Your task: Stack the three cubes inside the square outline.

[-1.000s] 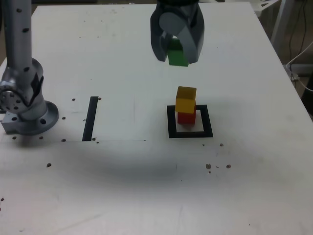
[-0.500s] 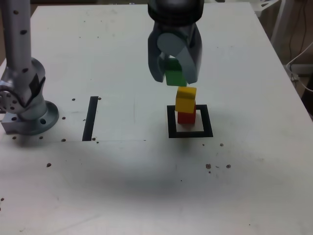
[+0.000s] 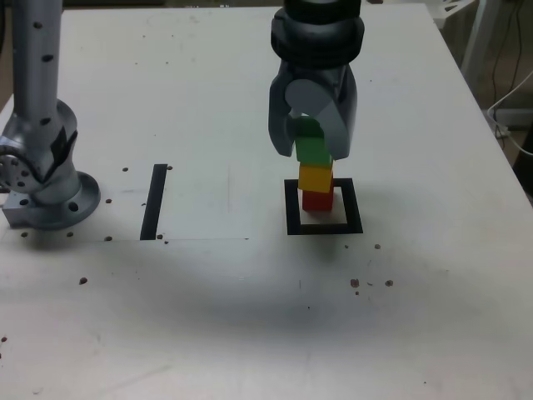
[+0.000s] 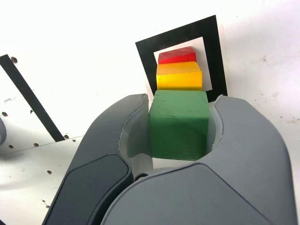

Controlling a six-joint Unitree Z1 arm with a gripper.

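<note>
Your small matte green cube (image 3: 312, 150) has come down since a moment ago and now sits on the yellow cube (image 3: 315, 177), above the red cube (image 3: 316, 199), inside the black tape square outline (image 3: 291, 210). The grey gripper (image 3: 313, 137) points straight down, fingers (image 4: 243, 140) clamped on the green cube, over the white worktop (image 3: 208, 292).

On my feed the green cube (image 4: 179, 124) is a flat matte green, sitting between my gripper's (image 3: 313, 142) dark grey fingers (image 4: 248, 154). Under it I see the yellow cube (image 3: 315, 177), then the red cube (image 3: 316, 200). Around the red cube lies the square outline (image 3: 324, 227), thick black with a white centre. The table (image 3: 250, 308) is white with small dark specks, and beside the outline runs a straight black tape strip (image 3: 154, 202).
</note>
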